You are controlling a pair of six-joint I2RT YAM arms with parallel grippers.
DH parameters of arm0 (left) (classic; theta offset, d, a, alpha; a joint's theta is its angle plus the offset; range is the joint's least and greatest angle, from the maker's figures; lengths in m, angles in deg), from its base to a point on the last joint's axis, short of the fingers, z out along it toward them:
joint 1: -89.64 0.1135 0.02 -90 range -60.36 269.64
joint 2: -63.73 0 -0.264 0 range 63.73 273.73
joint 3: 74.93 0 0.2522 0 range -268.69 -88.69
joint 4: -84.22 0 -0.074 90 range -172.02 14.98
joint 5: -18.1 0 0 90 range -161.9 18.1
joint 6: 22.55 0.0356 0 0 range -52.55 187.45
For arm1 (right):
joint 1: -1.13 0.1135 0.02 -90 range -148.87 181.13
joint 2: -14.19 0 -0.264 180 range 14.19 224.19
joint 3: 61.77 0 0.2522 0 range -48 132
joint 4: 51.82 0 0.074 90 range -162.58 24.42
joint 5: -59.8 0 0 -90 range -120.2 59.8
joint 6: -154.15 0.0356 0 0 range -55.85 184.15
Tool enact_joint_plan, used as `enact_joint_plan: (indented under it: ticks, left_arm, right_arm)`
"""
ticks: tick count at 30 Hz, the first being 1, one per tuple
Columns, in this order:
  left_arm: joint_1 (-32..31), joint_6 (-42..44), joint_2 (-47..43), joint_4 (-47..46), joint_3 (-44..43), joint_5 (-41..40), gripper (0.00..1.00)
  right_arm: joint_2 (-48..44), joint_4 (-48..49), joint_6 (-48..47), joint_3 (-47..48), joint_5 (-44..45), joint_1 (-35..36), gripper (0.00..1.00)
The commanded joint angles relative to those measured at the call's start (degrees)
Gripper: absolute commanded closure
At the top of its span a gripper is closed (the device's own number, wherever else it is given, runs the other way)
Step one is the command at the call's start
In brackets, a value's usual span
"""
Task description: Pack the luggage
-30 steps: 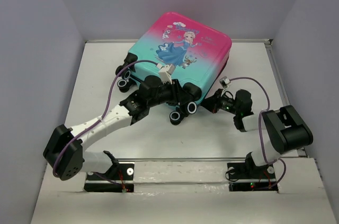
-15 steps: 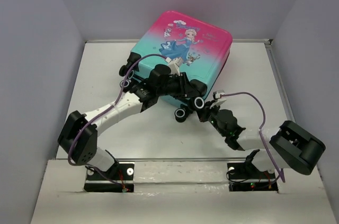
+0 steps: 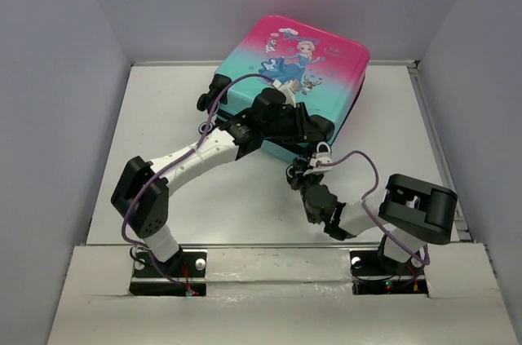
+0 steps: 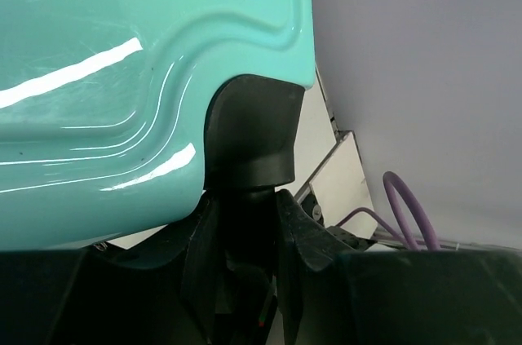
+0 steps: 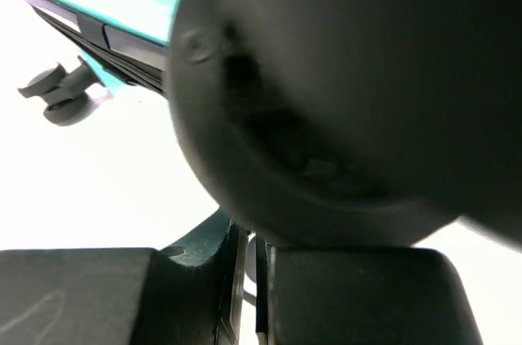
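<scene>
The luggage (image 3: 303, 58), pink-to-teal with a princess print, lies closed and tilted at the back of the table, wheels toward me. My left gripper (image 3: 308, 128) is at its near right corner. In the left wrist view its fingers (image 4: 298, 231) close on the black wheel housing (image 4: 249, 137) under the teal shell (image 4: 122, 76). My right gripper (image 3: 298, 175) sits low, just in front of that corner. In the right wrist view its jaws (image 5: 251, 280) stand almost together, with a black wheel (image 5: 326, 100) filling the view right above them.
Another suitcase wheel (image 5: 57, 96) shows at the left of the right wrist view; the far left corner's wheels (image 3: 204, 102) stick out over the table. Grey walls stand behind and at both sides. A raised rim (image 3: 426, 117) runs along the table's right edge.
The luggage has been moved back and to the right. My left arm has stretched further with it. My right arm has swung left and low, to just under the near corner wheel.
</scene>
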Motion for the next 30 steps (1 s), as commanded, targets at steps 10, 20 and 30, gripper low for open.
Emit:
enact_joint_plan:
  ticks: [10, 20, 30]
  left_arm:
    - [-13.7, -3.38, 7.3, -26.31, -19.89, 9.17, 0.46]
    - [-13.98, 15.91, 0.03, -3.32, -25.16, -0.92, 0.01]
    - [12.29, 24.74, -32.23, 15.77, 6.15, -16.89, 0.01]
  right_arm:
    - [12.61, 14.07, 0.46, 21.96, -17.87, 2.76, 0.93]
    - [10.1, 15.99, 4.15, 13.57, -19.89, 1.19, 0.93]
    - [-1.08, 8.53, 10.13, -0.25, -27.36, -3.21, 0.93]
